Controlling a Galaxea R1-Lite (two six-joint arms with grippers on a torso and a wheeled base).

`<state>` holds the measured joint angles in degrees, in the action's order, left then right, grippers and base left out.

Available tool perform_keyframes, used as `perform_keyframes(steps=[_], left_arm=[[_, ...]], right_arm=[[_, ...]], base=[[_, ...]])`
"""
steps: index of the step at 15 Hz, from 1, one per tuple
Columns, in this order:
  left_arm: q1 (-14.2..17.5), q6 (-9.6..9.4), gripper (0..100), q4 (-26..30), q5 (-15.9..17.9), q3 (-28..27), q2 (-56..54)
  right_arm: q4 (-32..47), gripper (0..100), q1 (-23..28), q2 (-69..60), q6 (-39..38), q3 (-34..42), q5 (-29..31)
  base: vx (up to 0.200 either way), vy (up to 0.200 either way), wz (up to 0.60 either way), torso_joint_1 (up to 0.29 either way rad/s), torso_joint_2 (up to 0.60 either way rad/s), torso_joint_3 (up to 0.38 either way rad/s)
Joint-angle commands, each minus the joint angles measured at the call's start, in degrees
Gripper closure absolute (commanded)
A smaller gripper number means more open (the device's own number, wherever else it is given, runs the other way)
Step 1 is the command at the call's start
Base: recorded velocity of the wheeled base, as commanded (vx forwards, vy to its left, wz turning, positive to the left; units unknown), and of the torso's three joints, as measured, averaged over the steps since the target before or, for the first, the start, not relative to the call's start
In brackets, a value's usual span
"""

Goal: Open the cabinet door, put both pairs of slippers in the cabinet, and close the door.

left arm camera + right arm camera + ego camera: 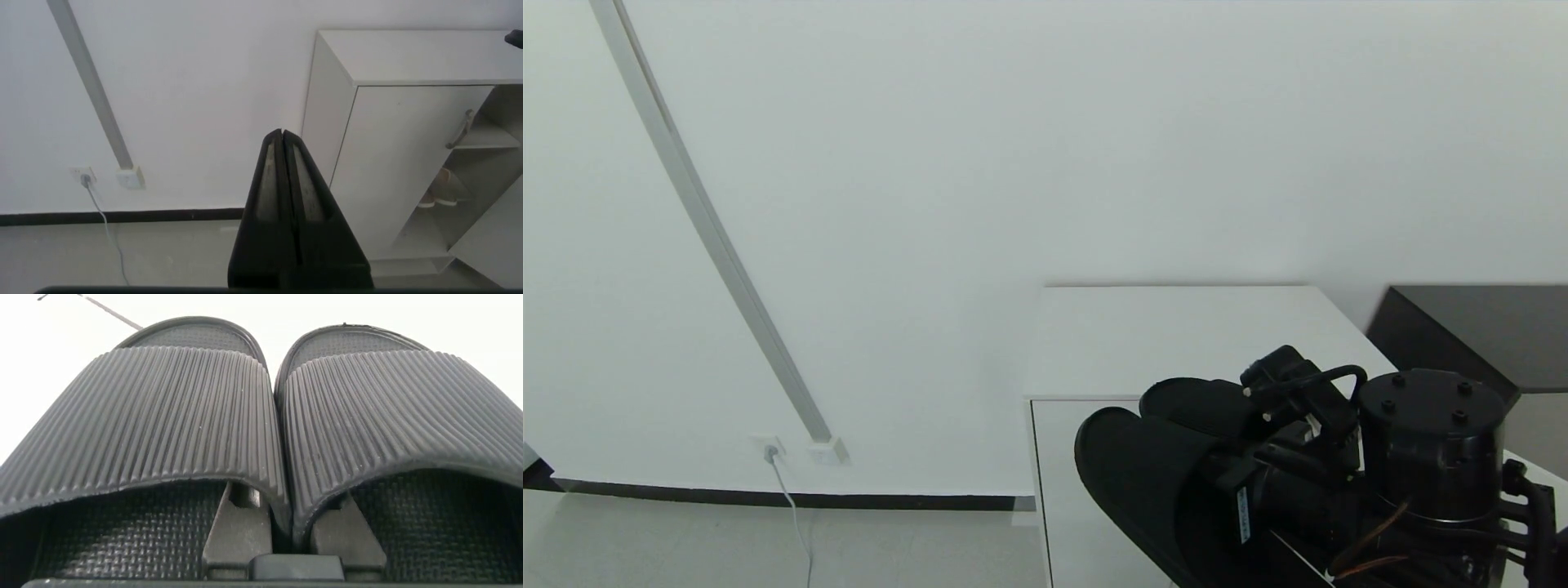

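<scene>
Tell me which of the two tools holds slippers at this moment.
The right tool: it pinches the black slippers together, with one finger under each strap. The left tool is shut on nothing.

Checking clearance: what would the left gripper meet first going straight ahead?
Likely the bare white wall just beside the cabinet; nothing shows in between, though depth is unclear.

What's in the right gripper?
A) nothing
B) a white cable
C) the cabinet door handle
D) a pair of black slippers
D: in the right wrist view, the right gripper has one finger inside each shoe of the pair of black slippers, pinching their inner walls together.
</scene>
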<state>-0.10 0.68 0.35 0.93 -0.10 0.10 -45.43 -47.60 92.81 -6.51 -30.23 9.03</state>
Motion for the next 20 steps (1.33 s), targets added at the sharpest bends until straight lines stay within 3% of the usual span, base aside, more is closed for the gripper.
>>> perform_keyframes(steps=[1, 18, 20], left_arm=[[0.01, 0.02, 100, 0.0, 0.04, 0.01, -0.01], [0.01, -0.07, 100, 0.0, 0.04, 0.01, -0.01], [0.01, -0.24, 100, 0.0, 0.04, 0.01, -0.01]], right_arm=[[-0.18, 100, -0.03, 0.44, 0.01, 0.09, 0.02], [-3.08, 100, -0.21, 1.15, -0.08, 1.23, 1.51], [-3.26, 100, -0.21, 1.32, -0.08, 1.4, 1.43]], base=[[0.0, -0.2, 0.0, 0.002, 0.01, 0.002], [0.0, -0.2, 0.0, 0.004, 0.0, 0.002], [0.0, 0.0, 0.0, 0.0, 0.0, 0.0]])
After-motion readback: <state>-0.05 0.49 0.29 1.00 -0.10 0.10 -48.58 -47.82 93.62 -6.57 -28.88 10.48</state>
